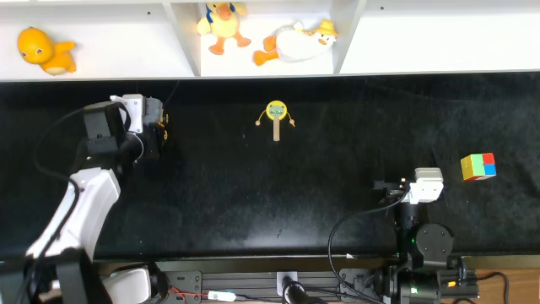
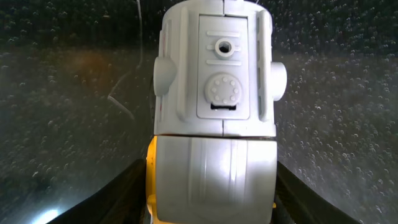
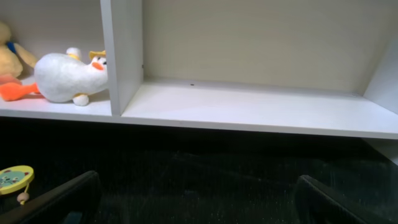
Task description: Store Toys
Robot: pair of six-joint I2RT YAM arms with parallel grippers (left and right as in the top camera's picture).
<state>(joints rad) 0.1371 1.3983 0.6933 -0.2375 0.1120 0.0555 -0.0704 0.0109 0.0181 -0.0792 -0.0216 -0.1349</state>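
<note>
My left gripper (image 1: 154, 128) is at the table's far left, shut on a white toy with a yellow part (image 2: 217, 93); in the left wrist view the toy stands between the two fingers (image 2: 118, 196) over the black mat. A small rattle drum (image 1: 276, 114) with a wooden handle lies at the table's middle back, also seen as the rattle drum (image 3: 15, 179) from the right wrist. A coloured cube (image 1: 477, 166) sits at the right. My right gripper (image 3: 199, 196) is open and holds nothing, raised at the front right and facing the shelf.
A white shelf (image 1: 270, 74) runs along the back. Its left bay holds a yellow duck (image 1: 45, 51), its middle bay a yellow plush duck (image 1: 224, 24) and a white goose (image 3: 65, 78). The right bay's floor (image 3: 261, 109) is bare.
</note>
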